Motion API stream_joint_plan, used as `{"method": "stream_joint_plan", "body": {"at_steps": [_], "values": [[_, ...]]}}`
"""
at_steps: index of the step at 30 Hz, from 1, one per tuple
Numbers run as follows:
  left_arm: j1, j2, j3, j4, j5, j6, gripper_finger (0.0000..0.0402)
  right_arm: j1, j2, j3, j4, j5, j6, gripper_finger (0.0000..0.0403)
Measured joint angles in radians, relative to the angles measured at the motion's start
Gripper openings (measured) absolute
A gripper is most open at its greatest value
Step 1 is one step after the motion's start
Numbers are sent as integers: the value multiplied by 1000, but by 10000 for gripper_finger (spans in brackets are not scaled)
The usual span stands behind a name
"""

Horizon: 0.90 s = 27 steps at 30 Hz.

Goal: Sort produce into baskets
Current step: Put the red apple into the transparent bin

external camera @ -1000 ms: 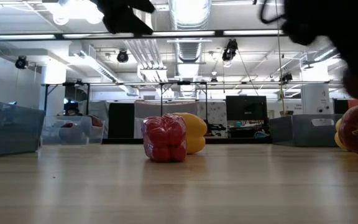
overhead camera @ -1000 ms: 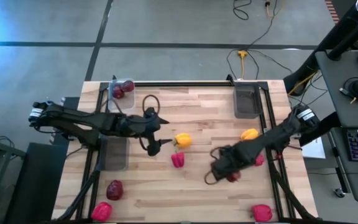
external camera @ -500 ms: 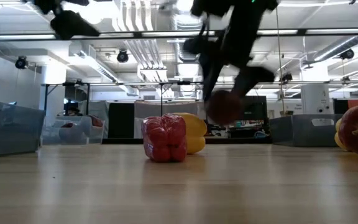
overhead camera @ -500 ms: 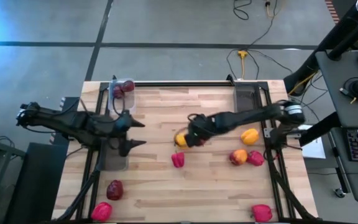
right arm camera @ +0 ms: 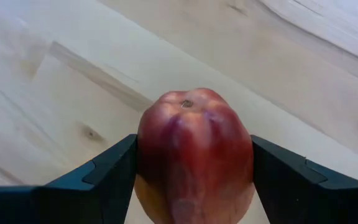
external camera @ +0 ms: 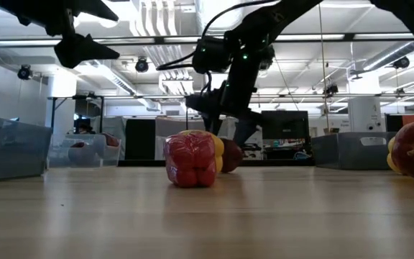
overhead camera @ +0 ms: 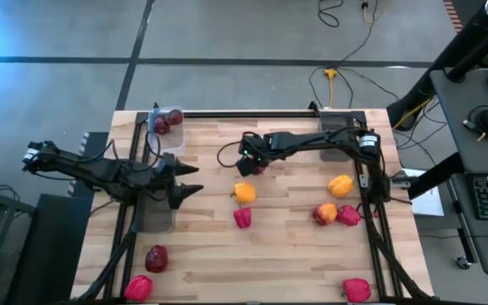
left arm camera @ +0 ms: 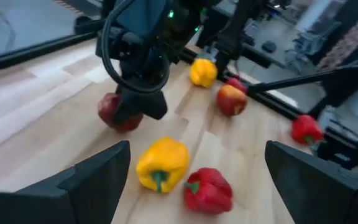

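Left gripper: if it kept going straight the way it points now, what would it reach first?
Probably the right gripper, which is holding an apple. The left gripper is open and points across the table towards it; depth is hard to judge.

The right pincer point(overhead camera: 251, 163), which a second ago hung over the near right of the bench point(overhead camera: 295, 254), now sits at the far middle, beyond the yellow pepper point(overhead camera: 244, 192), its fingers clamped on a dark red apple point(right arm camera: 194, 152) lowered close to the wood. The left pincer point(overhead camera: 189, 180) has drawn back leftward, over the grey basket point(overhead camera: 153, 219), fingers spread.
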Motion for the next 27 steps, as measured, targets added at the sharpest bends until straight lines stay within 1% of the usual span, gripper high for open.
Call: {"method": "stream_joint_plan", "body": {"at_steps": [3,5,7,11,14,16,20,22,24,27], "values": [[3,33,16,-4,-10,-31,355,-13,31,28,8,-7,-23,273],[2,42,24,34,-10,5,355,-18,40,38,16,-10,-38,288],[2,42,42,57,-10,38,355,-20,40,44,11,-25,-37,311],[21,47,89,35,-59,88,355,-4,-7,46,-30,-29,-36,361],[48,66,135,16,-67,118,355,18,-86,49,-86,-22,-26,377],[68,94,158,-21,-64,131,355,44,-140,49,-145,18,-13,378],[108,183,187,-25,-59,144,364,116,-266,48,-263,121,26,379],[136,243,205,-18,-81,126,369,154,-327,48,-304,174,44,379],[166,309,221,-28,-87,85,371,189,-374,45,-327,251,85,379],[201,411,261,-22,-87,-39,370,234,-433,33,-359,330,118,379]]}}
